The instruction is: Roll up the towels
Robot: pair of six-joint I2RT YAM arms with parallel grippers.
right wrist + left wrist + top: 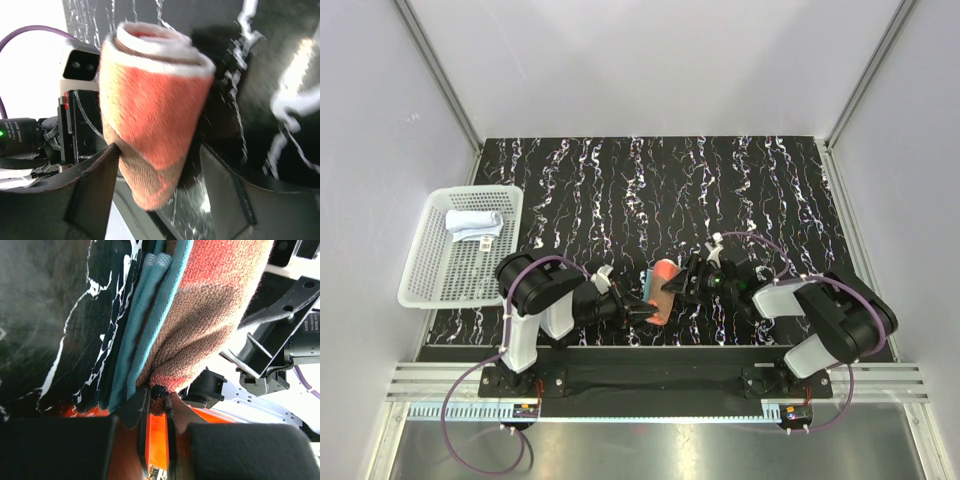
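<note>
The rolled orange and brown towel (155, 115) lies on the table, well to the right of the basket (460, 275). The left gripper (642, 314) is clenched on one end of it. The right gripper (160, 185) straddles the roll with its jaws apart, one finger touching it and the other just beside. If these jaws squeeze off-centre, or the left one tugs, I think the roll may loosen. The white towel (472, 224) lies inside the basket and is not in the way.
</note>
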